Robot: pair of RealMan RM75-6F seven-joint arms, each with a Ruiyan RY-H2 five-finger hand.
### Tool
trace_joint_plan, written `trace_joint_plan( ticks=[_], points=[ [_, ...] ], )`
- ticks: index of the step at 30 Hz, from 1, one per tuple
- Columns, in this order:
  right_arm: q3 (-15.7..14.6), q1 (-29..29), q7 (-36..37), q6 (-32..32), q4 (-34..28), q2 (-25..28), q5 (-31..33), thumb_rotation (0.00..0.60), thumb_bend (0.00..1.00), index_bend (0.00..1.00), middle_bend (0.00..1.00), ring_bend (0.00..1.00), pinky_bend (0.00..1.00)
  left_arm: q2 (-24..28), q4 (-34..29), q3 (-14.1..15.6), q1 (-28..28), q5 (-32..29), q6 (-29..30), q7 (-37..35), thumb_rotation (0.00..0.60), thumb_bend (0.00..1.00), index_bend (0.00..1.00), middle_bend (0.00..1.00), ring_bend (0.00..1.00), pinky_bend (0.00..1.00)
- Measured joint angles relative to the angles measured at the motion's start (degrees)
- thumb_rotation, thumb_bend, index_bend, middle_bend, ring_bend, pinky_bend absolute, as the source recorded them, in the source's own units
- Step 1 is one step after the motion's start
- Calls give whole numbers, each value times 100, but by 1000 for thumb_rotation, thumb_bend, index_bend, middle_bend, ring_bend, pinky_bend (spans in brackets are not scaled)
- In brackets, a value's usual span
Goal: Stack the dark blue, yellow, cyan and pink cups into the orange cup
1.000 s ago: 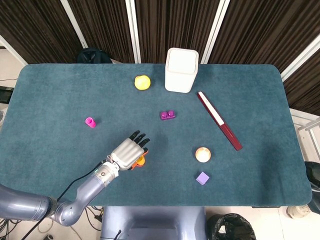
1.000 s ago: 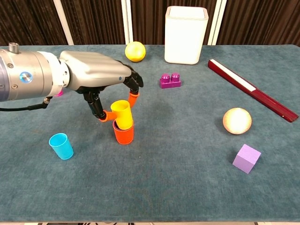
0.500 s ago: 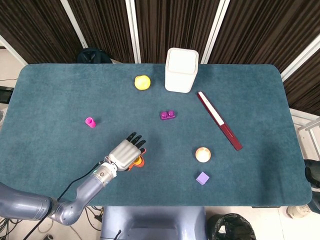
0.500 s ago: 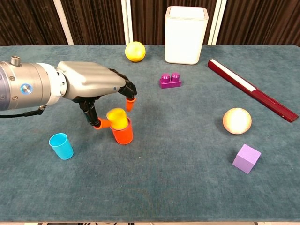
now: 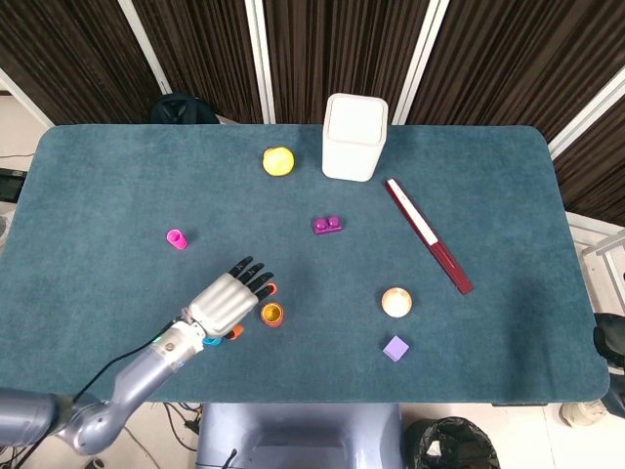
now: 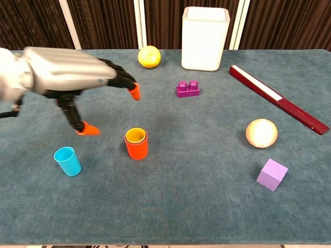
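One hand shows, the left hand [image 6: 70, 85], with its fingers spread and nothing in it, up above the table [image 6: 196, 196]. Just to its right stands the orange cup [image 6: 136, 147], and the yellow cup [image 6: 136, 136] sits inside it. Below the hand, close to the thumb, stands the cyan cup [image 6: 68, 160]. Well away on its far left side is the small pink cup [image 5: 176, 239]. The right hand is not seen.
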Motion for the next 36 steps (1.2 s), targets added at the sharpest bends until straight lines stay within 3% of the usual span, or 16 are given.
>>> trace_joint_plan(
  ticks=[9, 15, 23, 36],
  points=[
    [13, -17, -10, 48, -46, 10, 2, 600, 420, 36, 0, 36, 24, 614, 212, 626, 813, 1137, 166, -1199, 600, 209, 212, 87, 0, 0],
    [-9, 3, 2, -12, -37, -1, -14, 600, 420, 36, 0, 36, 24, 688, 720, 823, 1137, 1626, 140, -1820, 600, 209, 215, 88, 0, 0],
    [-5, -5, 15, 7, -46, 4, -17, 600, 419, 36, 0, 36, 24, 519, 1086, 826, 1283, 1937, -54, -2098, 600, 209, 231, 89, 0, 0],
    [16, -22, 55, 31, -46, 31, 1, 600, 420, 36, 0, 36, 24, 124, 1316, 643, 1321, 2041, -378, -2086, 600, 251, 337, 106, 0, 0]
  ],
)
